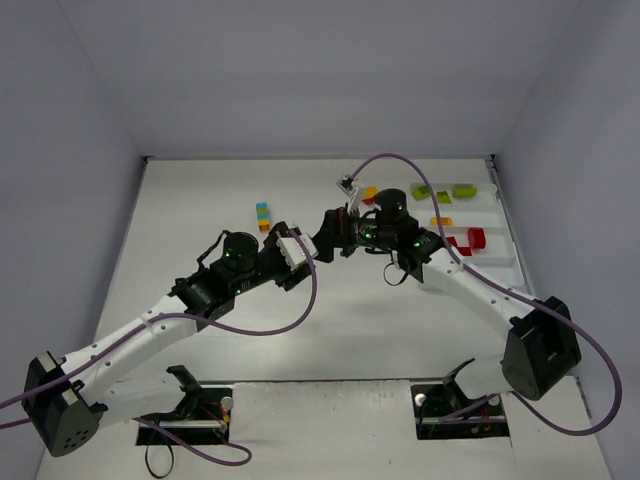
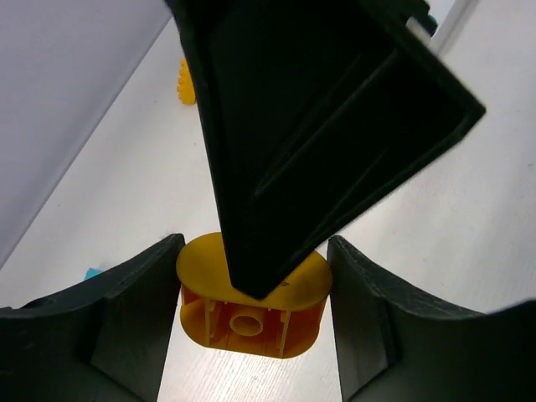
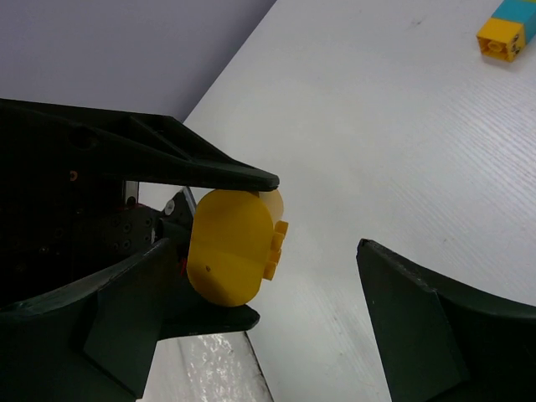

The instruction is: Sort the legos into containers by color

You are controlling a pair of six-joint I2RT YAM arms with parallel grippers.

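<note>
Above the tabletop's (image 1: pixel 200 200) middle, the left tool (image 2: pixel 253 244) clenches a yellow brick (image 2: pixel 251 316) between the right tool's (image 3: pixel 261 247) released jaws. Likely a handover toward the tray (image 1: pixel 505 255) at the right edge.

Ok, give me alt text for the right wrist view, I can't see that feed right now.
A rounded yellow brick is clamped between the left end effector's fingers, with the right end effector's own fingers standing open on either side of it, above the white table. A cyan-and-yellow stacked brick lies at the top right corner.
</note>
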